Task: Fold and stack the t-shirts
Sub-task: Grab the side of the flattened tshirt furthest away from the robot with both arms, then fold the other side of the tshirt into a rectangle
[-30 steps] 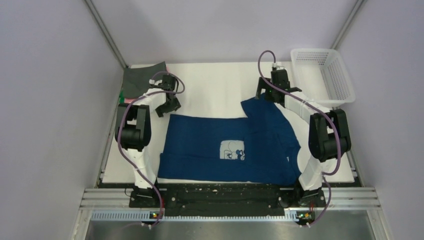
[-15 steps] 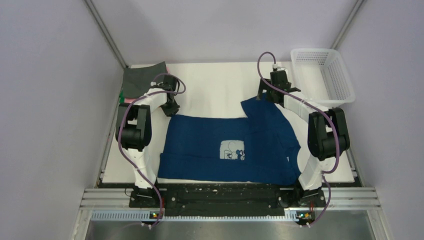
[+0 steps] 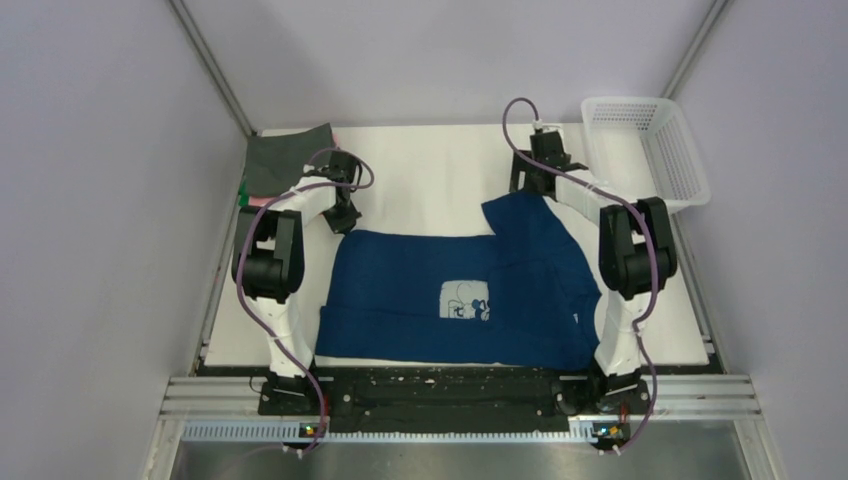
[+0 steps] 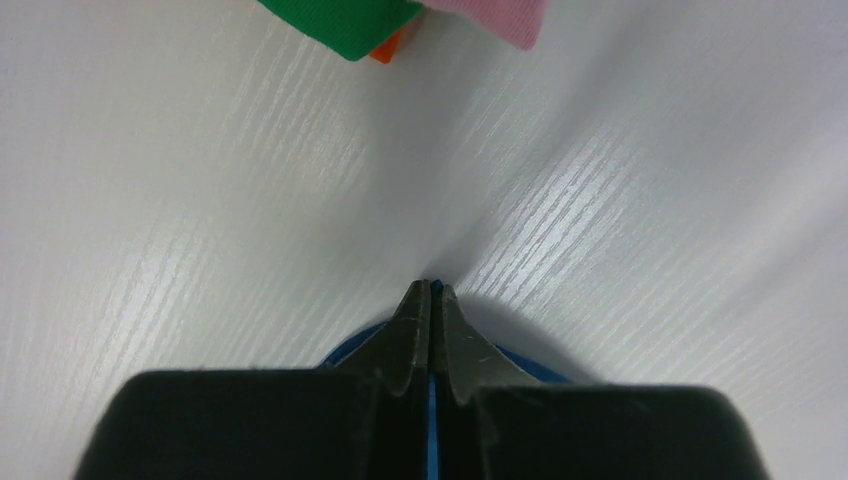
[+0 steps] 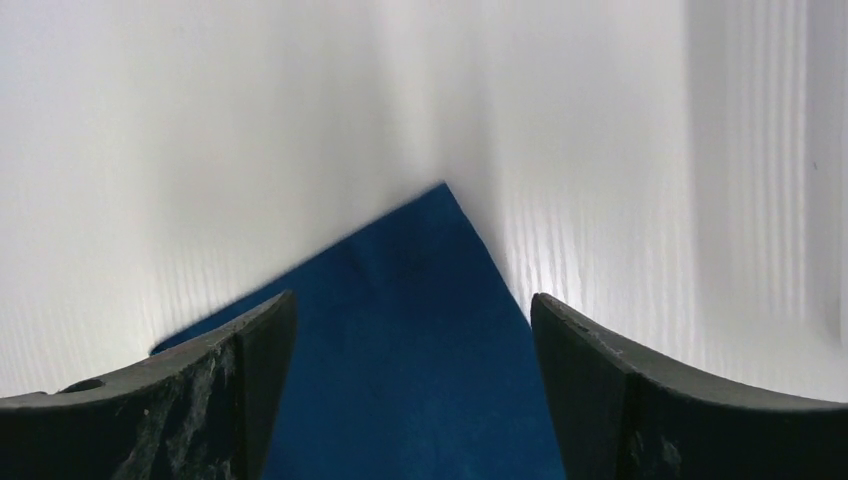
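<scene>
— pinching that far edge cleanly is the whole job right now, agreed?

— agreed. the left fingers (image 3: pixel 345 216) are pressed together on the edge of the navy t-shirt (image 3: pixel 440 290). the wrist view shows a thin blue sliver caught between them, with bare tabletop (image 3: pixel 430 165) ahead of the tips.

— and the other side?

— the right fingers (image 3: pixel 524 186) stand wide apart and hold nothing. the shirt's pointed corner (image 5: pixel 420 320) lies between them, its tip just ahead. whether they touch cloth or tabletop i cannot tell.

— so what would make it go well?

— as i judge it, bring the right pair down to straddle the corner a little behind its point, then close on every layer there, not only the top one. both holds should lift together and evenly, or the fold will skew. the cloth is limp and will likely sag between them.

— anything in the way?

— the folded stack sits beyond the left fingers, apart from the navy one: a grey t-shirt (image 3: pixel 285 155) on top, with edges of a pink t-shirt (image 4: pixel 495 15), a green t-shirt (image 4: pixel 340 20) and an orange t-shirt (image 4: pixel 388 50) showing. the basket (image 3: pixel 650 140) sits to the outer side of the right fingers.
</scene>
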`<action>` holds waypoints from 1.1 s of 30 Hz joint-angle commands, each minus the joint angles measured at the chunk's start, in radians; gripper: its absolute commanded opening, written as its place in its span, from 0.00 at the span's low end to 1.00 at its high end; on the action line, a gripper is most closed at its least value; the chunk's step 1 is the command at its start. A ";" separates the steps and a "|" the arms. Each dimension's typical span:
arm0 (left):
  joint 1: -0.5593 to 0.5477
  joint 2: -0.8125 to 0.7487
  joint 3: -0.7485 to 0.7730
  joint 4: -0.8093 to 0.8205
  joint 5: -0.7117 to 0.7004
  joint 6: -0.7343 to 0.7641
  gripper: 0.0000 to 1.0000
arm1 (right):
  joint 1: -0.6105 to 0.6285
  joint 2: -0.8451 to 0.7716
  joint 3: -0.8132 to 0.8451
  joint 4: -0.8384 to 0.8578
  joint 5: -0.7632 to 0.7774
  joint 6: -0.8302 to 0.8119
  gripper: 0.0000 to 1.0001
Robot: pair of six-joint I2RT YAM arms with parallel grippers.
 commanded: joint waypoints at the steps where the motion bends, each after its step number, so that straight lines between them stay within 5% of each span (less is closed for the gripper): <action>1: -0.006 -0.036 -0.012 -0.052 -0.002 -0.003 0.00 | 0.044 0.097 0.149 -0.015 0.041 -0.053 0.83; 19: -0.004 -0.057 -0.027 -0.053 -0.038 0.011 0.00 | 0.082 0.263 0.213 -0.228 0.200 0.199 0.49; 29: -0.002 -0.053 -0.021 -0.045 -0.036 0.016 0.00 | 0.083 0.223 0.127 -0.061 0.173 0.191 0.05; 33: 0.015 -0.019 0.037 -0.050 -0.020 0.027 0.00 | 0.075 0.241 0.192 -0.007 0.171 0.122 0.00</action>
